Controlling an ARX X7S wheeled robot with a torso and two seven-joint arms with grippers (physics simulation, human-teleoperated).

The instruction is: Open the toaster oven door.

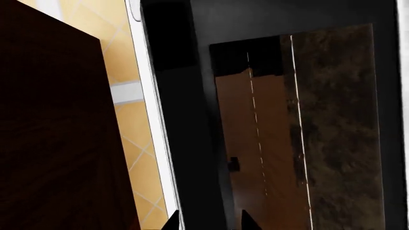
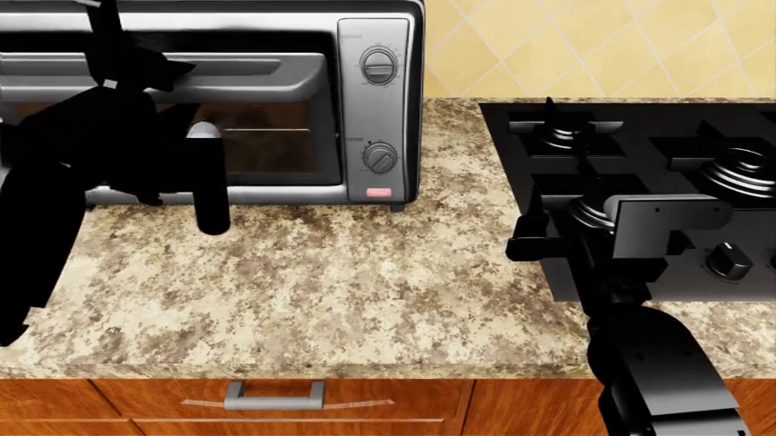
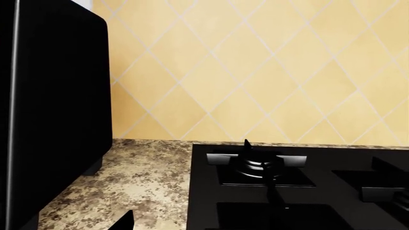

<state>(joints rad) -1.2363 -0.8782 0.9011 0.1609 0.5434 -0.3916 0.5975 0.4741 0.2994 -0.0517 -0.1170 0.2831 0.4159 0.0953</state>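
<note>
At the back left of the speckled granite desk (image 2: 327, 272), against the yellow diamond-tiled wall (image 2: 582, 45), stands the boxy stainless-steel toaster oven (image 2: 382, 109) with two round knobs and a pink-red button on its right panel. Its wide silver-framed door with dark glass window (image 2: 273, 136) carries a horizontal silver bar handle (image 2: 243, 68) along the top edge; the door looks closed or barely ajar. The black left gripper (image 2: 127, 68) is raised in front of the handle's left part, its arm hiding much of the door. Whether its jaws are wide or closed on the bar cannot be told: the left wrist view shows only two dark finger tips (image 1: 171, 221) near a pale edge. The black right gripper (image 2: 533, 241) hovers by the black gas hob (image 2: 655, 136), its jaws likewise unreadable. For this step, the jaws should probably straddle the bar squarely, then draw outward and downward along the hinge arc, without tugging the oven forward.
</note>
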